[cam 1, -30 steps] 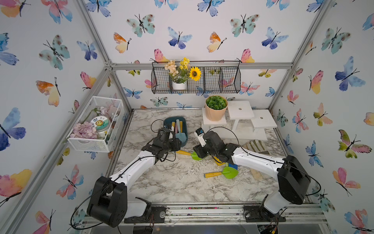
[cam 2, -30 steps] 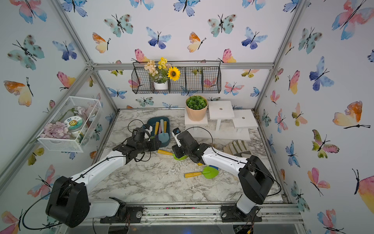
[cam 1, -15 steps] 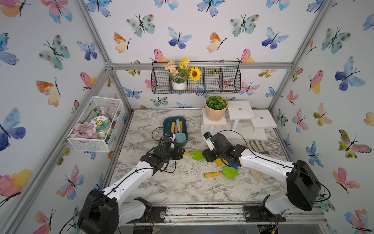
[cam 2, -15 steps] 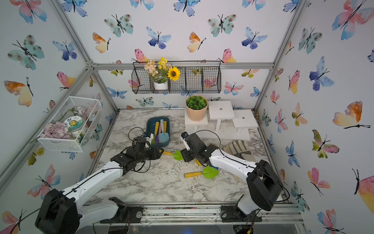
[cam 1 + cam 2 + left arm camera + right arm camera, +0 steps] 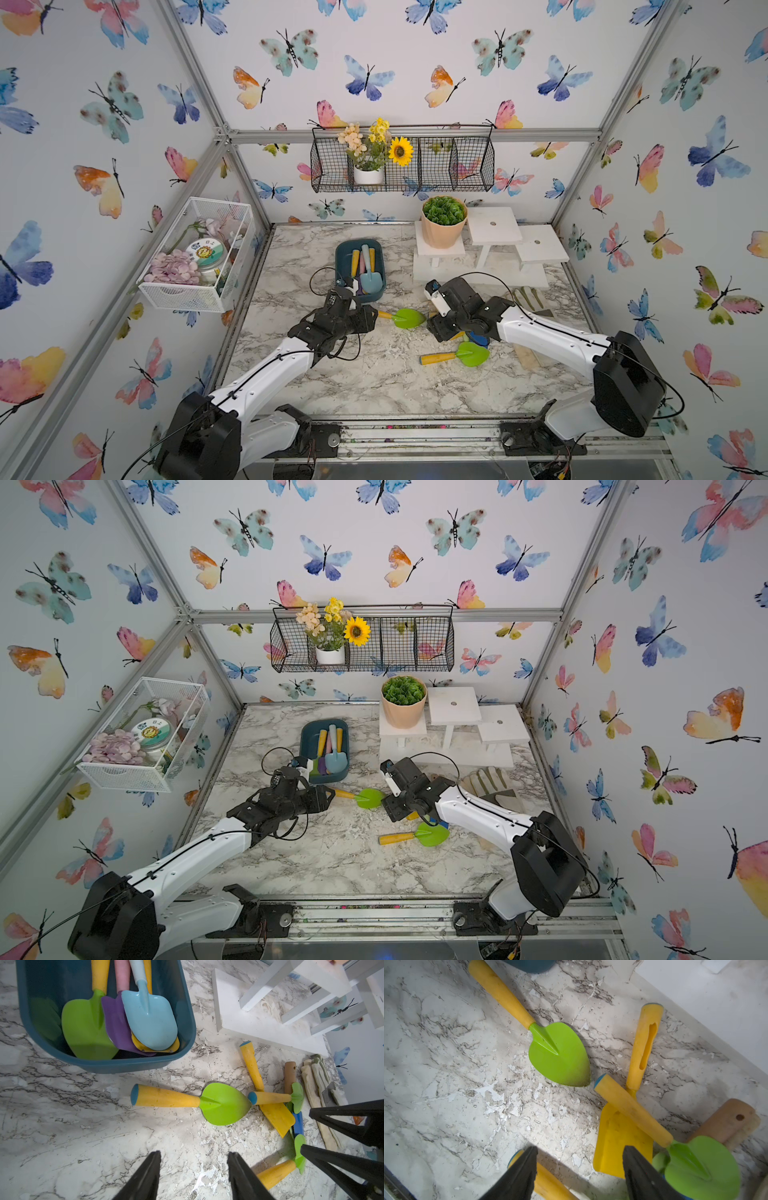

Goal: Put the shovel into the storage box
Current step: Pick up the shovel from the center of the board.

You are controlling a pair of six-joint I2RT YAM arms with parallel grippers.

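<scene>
Left end effector (image 5: 193, 1155): fingers apart, empty, above bench (image 5: 62, 1126). Shovel (image 5: 193, 1101), green blade and yellow handle, flat on bench just ahead of it, between both end effectors. Box (image 5: 124, 1066) beyond shovel, holding other shovels (image 5: 149, 1014). Shovel outside box, near its wall, not touching. Right end effector (image 5: 580, 1148): fingers apart, empty, over tool pile (image 5: 616, 1142).
</scene>
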